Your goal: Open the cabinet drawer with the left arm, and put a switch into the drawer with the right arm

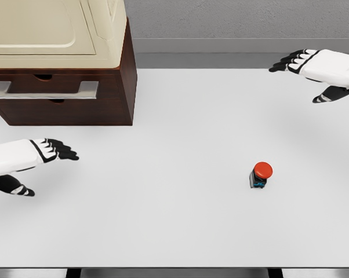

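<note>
A dark brown cabinet [99,92] with a cream top stands at the back left of the white table [180,116]. Its drawer front carries a long silver handle [44,90] and looks closed. The switch [260,175], a red push button on a small black and blue base, stands on the table right of centre. My left hand [50,150] hovers low at the left, below the cabinet, fingers spread and holding nothing. My right hand [305,66] hangs at the far right near the table's back edge, fingers extended and apart, well above the switch in the picture.
A grey wall runs behind the table. The table's front edge crosses the bottom of the view, with dark legs or supports showing beneath it.
</note>
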Tool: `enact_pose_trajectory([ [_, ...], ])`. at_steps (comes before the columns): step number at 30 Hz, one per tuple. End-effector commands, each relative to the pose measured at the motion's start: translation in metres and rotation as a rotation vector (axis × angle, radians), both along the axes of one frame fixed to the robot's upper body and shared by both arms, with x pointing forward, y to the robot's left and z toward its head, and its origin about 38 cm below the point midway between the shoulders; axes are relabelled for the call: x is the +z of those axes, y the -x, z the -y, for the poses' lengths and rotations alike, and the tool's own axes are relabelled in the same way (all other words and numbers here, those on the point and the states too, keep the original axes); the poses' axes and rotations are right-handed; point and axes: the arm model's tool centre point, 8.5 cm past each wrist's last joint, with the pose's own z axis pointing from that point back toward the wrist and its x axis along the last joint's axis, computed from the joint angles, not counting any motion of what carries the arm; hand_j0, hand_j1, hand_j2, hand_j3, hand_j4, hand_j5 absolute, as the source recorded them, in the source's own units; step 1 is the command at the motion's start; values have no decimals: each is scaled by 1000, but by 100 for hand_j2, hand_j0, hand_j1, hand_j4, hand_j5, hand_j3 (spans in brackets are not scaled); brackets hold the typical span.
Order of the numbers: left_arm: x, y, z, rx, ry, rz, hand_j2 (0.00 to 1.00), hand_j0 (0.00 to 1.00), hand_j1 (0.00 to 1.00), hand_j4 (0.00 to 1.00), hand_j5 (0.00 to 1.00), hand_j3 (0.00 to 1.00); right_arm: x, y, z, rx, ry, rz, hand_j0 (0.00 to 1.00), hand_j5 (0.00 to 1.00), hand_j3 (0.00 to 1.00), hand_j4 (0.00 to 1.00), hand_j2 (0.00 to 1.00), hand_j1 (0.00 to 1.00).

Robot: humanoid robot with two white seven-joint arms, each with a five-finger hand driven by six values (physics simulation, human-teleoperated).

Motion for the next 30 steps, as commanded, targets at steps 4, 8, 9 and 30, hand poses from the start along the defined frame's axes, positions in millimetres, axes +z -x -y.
enact_pose_trajectory([
  [4,3,-2,2,-8,0,4,100,100,100,100,100,100,5,4,-2,12,9,12,100,100,100,100,100,100],
  [8,2,-10,28,-80,51,-41,100,100,100,100,100,100,10,2,7,-13,-4,18,100,100,100,100,100,100],
  [9,3,-11,31,-87,82,-66,100,100,100,100,100,100,8,6,18,-32,25,1,100,100,100,100,100,100],
  [30,100,-60,-21,353,136,-147,100,100,100,100,100,100,-58,76,-66,332,268,-180,100,100,100,100,100,100],
])
